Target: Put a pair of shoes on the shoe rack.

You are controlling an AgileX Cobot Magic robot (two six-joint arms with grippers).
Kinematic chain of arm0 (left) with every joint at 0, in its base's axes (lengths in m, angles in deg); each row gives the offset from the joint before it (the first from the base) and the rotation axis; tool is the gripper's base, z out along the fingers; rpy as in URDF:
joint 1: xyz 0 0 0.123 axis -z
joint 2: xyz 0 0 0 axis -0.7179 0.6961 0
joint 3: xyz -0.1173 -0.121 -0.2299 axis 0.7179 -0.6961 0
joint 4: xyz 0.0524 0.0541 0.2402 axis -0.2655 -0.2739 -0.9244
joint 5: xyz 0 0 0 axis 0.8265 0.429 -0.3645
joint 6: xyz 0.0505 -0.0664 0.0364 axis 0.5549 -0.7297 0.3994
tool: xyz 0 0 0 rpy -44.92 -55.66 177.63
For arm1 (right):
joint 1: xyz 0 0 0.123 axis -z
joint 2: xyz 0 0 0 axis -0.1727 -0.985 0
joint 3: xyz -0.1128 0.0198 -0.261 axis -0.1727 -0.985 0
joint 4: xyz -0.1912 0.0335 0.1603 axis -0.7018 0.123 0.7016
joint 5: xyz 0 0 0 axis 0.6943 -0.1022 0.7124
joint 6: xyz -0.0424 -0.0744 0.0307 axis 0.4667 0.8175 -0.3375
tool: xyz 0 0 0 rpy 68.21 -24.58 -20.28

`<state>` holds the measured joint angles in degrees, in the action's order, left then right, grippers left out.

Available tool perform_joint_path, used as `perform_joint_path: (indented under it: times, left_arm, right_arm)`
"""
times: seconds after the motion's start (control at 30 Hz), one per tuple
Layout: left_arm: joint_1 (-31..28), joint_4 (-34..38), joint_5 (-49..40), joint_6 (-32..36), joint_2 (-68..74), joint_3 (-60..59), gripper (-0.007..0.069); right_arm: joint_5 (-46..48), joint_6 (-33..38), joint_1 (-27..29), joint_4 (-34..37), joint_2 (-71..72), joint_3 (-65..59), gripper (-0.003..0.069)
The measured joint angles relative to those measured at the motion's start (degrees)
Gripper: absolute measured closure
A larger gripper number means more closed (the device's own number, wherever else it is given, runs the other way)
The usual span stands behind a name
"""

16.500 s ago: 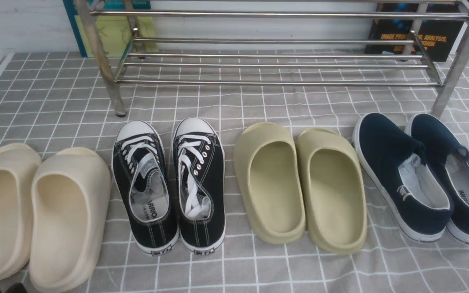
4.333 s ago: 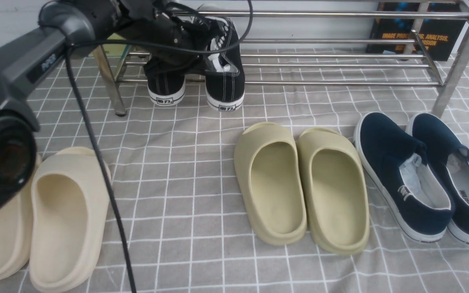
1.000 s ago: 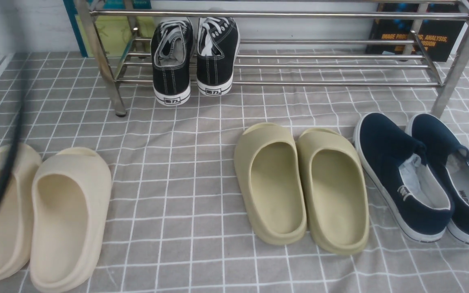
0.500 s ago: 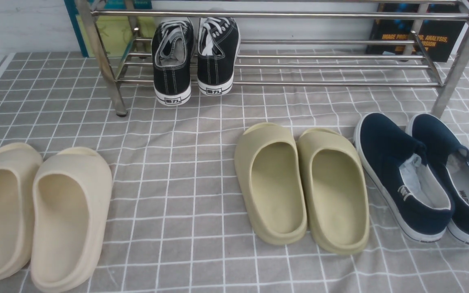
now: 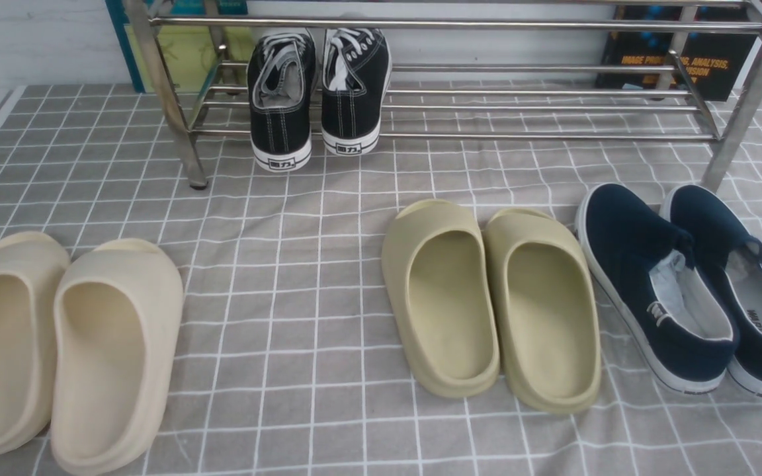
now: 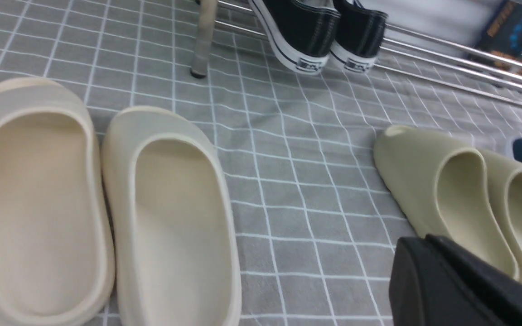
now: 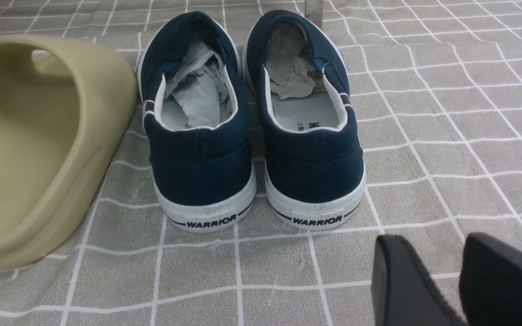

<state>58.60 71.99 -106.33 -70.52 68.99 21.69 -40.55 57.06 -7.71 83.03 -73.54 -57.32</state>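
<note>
Nearest me, the left claw (image 6: 465, 290) shows in its wrist view as two dark fingers pressed together, fully shut; it holds nothing I can see. The right claw (image 7: 458, 280) shows two dark fingers with a narrow gap between them, nothing held.

Front row on the bench (image 5: 301, 317), on a grey checked cloth:
- cream slides (image 5: 63, 350), far left, side by side;
- olive slides (image 5: 490, 304), centre-right, touching each other;
- navy slip-ons (image 5: 692, 291), far right, paper stuffed inside, heels marked WARRIOR.

Bare cloth lies between this row and the rack; I see nothing on it.

Behind: the shoe rack (image 5: 460, 106), silver tubes, its left leg just beside the pair of shoes (image 5: 318, 86). I note both black sneakers rest on the lower bars near the rack's left end, side by side, toes pointing away, heels hanging slightly over the front bar.

Furthest: a dark book (image 5: 675, 56) and a green-yellow one (image 5: 186, 53) stand against the wall behind the rack.
</note>
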Motion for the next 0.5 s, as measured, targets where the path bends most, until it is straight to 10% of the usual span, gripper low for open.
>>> perform_joint_path:
  times: [0.5]
  left_arm:
    - [-16.0, 3.9, 18.1, 10.6, -8.0, -23.2, 0.0638]
  right_arm:
    - [0.0, 0.0, 0.0, 0.0, 0.0, 0.0, 0.0419]
